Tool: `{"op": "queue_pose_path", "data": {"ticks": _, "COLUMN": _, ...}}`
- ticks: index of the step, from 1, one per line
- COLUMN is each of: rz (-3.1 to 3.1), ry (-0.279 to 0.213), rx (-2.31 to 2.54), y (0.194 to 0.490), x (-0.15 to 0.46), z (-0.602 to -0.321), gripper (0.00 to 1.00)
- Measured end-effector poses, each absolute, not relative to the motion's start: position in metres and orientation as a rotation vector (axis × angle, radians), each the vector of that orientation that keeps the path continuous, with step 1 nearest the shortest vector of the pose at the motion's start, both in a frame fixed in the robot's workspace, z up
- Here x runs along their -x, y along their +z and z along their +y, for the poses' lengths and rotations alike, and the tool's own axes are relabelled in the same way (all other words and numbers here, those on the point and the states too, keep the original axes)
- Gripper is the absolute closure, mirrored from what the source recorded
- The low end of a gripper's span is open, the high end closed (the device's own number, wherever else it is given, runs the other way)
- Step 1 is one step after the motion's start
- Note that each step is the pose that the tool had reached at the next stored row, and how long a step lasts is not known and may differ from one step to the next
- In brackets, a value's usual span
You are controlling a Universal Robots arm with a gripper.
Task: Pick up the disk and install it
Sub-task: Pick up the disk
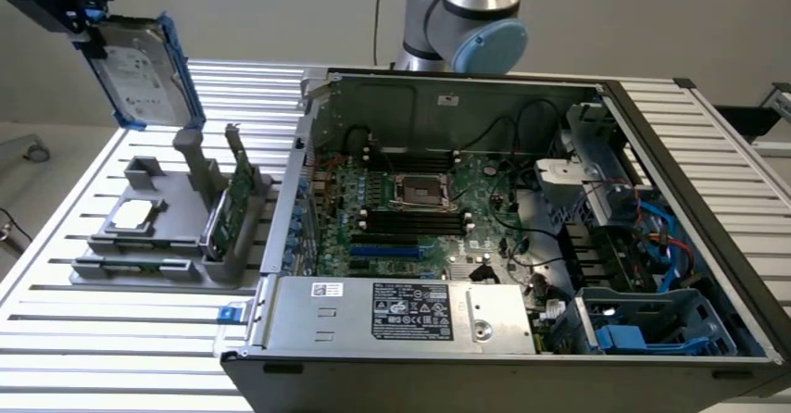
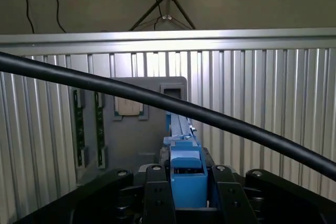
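Up at about ten o'clock from the open computer case (image 1: pixel 395 98), we've got the gripper (image 1: pixel 87 22) clamped tight on the blue edge of the disk (image 1: pixel 133 61), hanging it near-upright above the grey holder (image 1: pixel 136 267), probably so it clears the case wall.

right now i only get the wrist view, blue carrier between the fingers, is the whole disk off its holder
observer: yes, the disk hangs in the air above the grey holder, with the gripper shut on its upper end.
operator: where's the case from there
observer: the computer case sits on the exterior view's right of the holder, apart from the disk.
operator: is it open
observer: its side is open with the motherboard showing, and a blue drive cage sits in the corner at the exterior view's lower right.
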State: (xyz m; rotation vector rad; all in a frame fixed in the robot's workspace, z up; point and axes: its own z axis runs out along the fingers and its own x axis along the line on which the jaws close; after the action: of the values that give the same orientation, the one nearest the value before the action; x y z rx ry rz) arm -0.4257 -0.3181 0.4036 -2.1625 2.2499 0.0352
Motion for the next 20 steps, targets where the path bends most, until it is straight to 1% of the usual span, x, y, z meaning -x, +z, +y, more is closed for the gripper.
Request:
{"op": "queue_pose_path", "data": {"ticks": 10, "rz": 2.257, "ry": 0.051, "rx": 2.17, "y": 0.446, "x": 0.381, "z": -0.318, "gripper": 0.67}}
{"op": "queue_pose_path", "data": {"ticks": 16, "rz": 2.26, "ry": 0.058, "rx": 2.173, "y": 0.463, "x": 0.354, "z": -0.319, "gripper": 0.67}}
{"op": "queue_pose_path", "data": {"ticks": 20, "rz": 2.262, "ry": 0.062, "rx": 2.175, "y": 0.468, "x": 0.336, "z": -0.321, "gripper": 0.67}}
